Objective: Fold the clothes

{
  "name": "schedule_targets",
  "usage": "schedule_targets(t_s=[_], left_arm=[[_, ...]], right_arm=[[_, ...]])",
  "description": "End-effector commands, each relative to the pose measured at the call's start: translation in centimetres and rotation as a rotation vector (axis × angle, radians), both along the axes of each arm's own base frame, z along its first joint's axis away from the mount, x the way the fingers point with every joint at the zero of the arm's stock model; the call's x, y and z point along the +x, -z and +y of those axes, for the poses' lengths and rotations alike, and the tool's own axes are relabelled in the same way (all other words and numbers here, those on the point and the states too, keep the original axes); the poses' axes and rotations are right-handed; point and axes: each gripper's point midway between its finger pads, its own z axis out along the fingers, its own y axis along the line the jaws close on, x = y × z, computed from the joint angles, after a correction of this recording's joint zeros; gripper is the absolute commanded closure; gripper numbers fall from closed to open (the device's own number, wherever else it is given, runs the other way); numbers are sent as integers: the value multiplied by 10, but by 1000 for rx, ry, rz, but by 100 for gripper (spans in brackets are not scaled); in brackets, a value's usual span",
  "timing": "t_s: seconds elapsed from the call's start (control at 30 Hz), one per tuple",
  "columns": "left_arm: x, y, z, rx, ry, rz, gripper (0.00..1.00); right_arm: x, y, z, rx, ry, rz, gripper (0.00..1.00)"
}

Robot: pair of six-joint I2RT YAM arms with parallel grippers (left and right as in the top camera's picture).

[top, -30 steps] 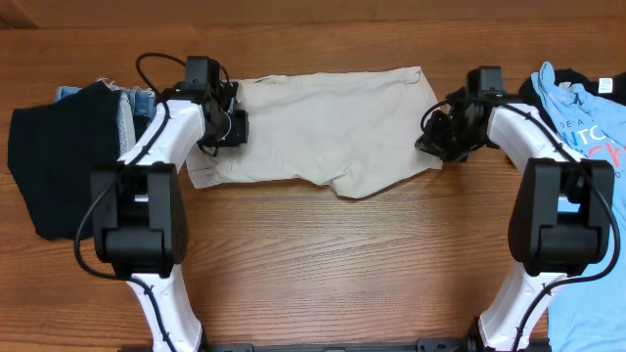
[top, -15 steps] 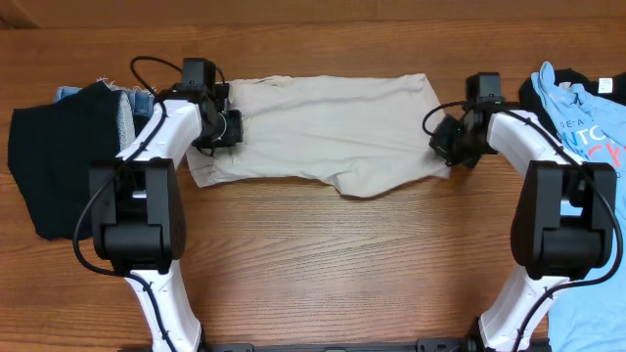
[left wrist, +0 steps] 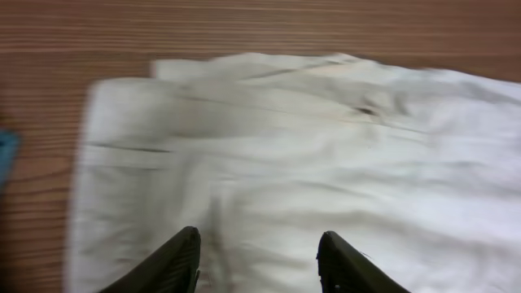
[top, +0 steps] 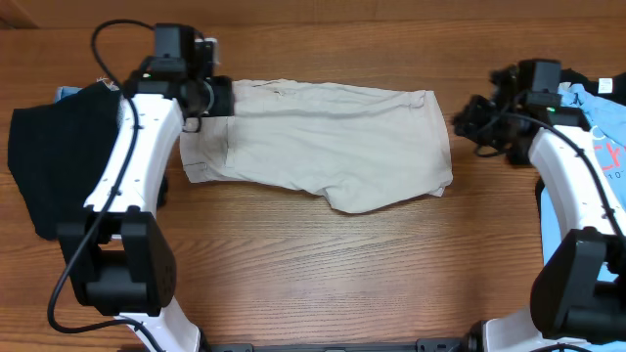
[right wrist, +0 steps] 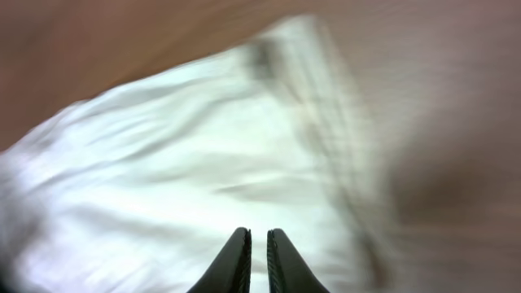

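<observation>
Both empty, the parted left gripper (left wrist: 260, 248) and closed right gripper (right wrist: 258, 236) flank the shorts (top: 333, 147).

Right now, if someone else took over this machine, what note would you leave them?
Left tool: open, empty, over the left end of the beige shorts.
Right tool: shut, empty, just off their right end.
The shorts lie flat on the table, folded in half.
Black garment at far left, light blue shirt at far right.
Done: shorts laid out.
Left: every further fold.
</observation>
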Motion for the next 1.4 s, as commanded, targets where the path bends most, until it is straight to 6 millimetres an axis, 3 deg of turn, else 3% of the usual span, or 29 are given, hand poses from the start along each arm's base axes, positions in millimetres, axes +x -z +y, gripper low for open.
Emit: schedule_targets(t_s=[0.0,0.07,0.23,0.43,0.6,0.73,0.87,0.97,1.07,1.1,1.27,1.33,1.37], left_arm=[[-20,18,-46,-55,112,79,59],[-33,34,-59,-47,144,137,60],[-67,75,-71,-31,165,300,61],[-91,112,-68,-17,161,391,60],[-108,128,-59,17,150,444,60],[-113,130,-58,20,150,461,60],[-112,131,-51,62,145,456,60],[-110,131,-50,66,146,447,63],[-101,128,-53,59,147,414,62],[-95,123,-55,52,149,397,62],[-68,69,-76,-31,206,326,66],[-40,23,-94,-100,258,206,71],[-30,11,-99,-118,269,161,78]], right_arm=[[9,0,69,123,-253,-97,88],[15,20,95,99,-353,-122,88],[18,76,124,135,-418,-56,88],[48,111,133,256,-310,-60,88],[90,144,97,199,-23,-79,89],[105,168,18,71,280,-50,95],[111,157,-14,109,270,-81,95],[108,141,-20,178,176,-104,95],[102,109,-15,275,80,-144,94],[96,83,-9,343,19,-170,92],[60,-1,11,411,-137,-217,89],[32,-30,30,386,-205,-197,89],[21,-34,40,385,-230,-170,89]])
